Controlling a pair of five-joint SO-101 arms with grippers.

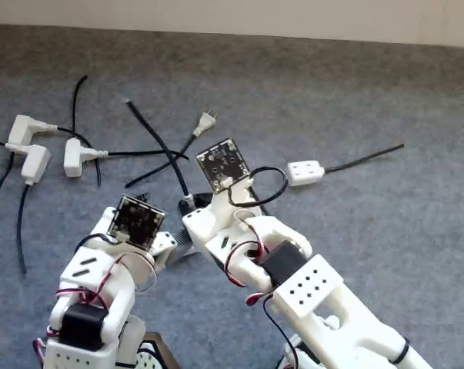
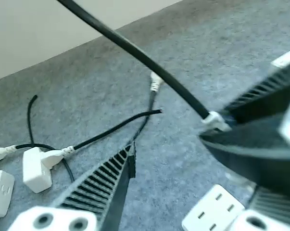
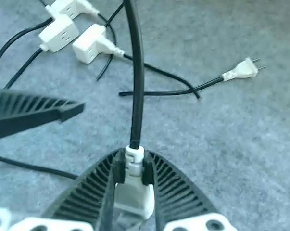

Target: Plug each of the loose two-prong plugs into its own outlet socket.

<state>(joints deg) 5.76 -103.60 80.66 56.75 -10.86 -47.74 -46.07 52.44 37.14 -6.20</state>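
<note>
White two-prong plug [image 3: 133, 192] sits clamped in the right hand [image 3: 133, 161], fingers closed hard on its body, with its black cable [image 3: 136, 72] running straight out past the fingertips. Right wrist view shows that grip cleanly. In the high view the same hand sits low over the middle of the grey carpeted desk [image 1: 416, 207], and the wrist hides most of the plug. Left wrist view picks it up from the side, the cable crossing the frame diagonally. Second plug [image 1: 207, 119] lies loose farther back, prongs pointing away from the arms and touching nothing but its own lead. Cluster of three white sockets [image 1: 35, 160] sits at the far left among tangled leads, well apart from both plugs. Fourth socket [image 1: 305, 171] lies alone on the right, its lead trailing off to the right. Left hand [image 1: 174, 242] is just beside the right one and spread wide. One ribbed finger [image 2: 104, 185] shows, nothing gripped. Left wrist view also shows a socket face [image 2: 212, 211], slots up, close by that hand's base; the high view doesn't resolve it.
</note>
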